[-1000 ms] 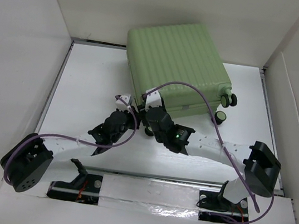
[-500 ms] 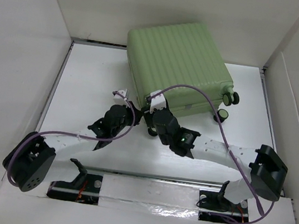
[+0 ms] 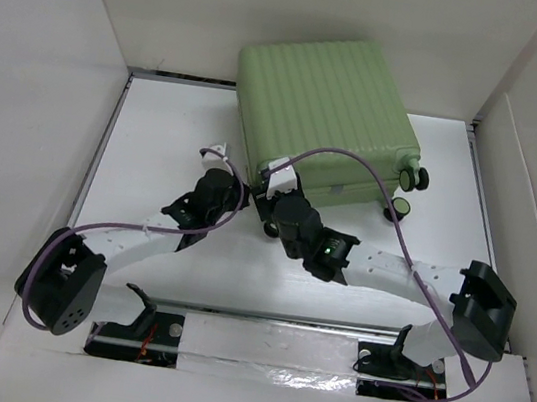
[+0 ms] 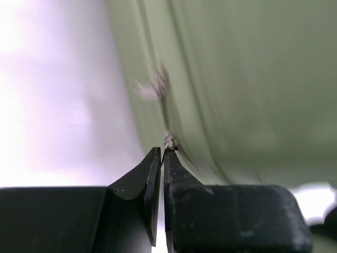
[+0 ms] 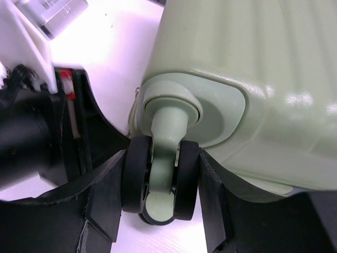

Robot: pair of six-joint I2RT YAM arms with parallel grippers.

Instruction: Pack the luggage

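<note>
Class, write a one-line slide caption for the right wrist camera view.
Right gripper gripping a black spinner wheel at a corner of the light green luggage.

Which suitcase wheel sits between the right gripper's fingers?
The twin wheel at the near-left corner of the green suitcase, flanked on both sides by the right gripper. The two other visible wheels, at the suitcase's right end, stand untouched.

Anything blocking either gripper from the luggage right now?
Nothing visible. The left gripper is pinched on the zipper pull at the luggage seam; the right gripper clamps a spinner wheel.
</note>
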